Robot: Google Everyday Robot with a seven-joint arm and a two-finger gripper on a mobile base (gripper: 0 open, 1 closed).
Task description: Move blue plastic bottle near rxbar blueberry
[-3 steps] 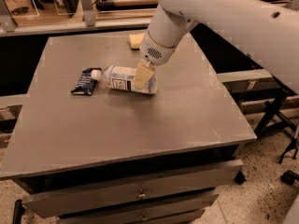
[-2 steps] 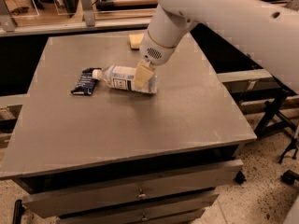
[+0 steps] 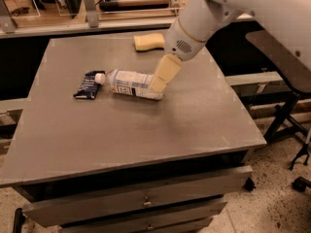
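Observation:
The blue plastic bottle [image 3: 130, 83] lies on its side on the grey table [image 3: 146, 130], left of centre, with its white cap [image 3: 99, 77] pointing left. The rxbar blueberry [image 3: 89, 85], a small dark flat bar, lies right at the cap end, touching or almost touching it. My gripper [image 3: 158, 85] reaches down from the white arm [image 3: 204, 18] at the upper right. Its cream tip sits at the bottle's base end, overlapping it in the view.
A yellow sponge [image 3: 149, 41] lies near the table's far edge, behind the gripper. The table has drawers [image 3: 141, 203] below its front edge. A dark stand [image 3: 286, 115] is on the floor to the right.

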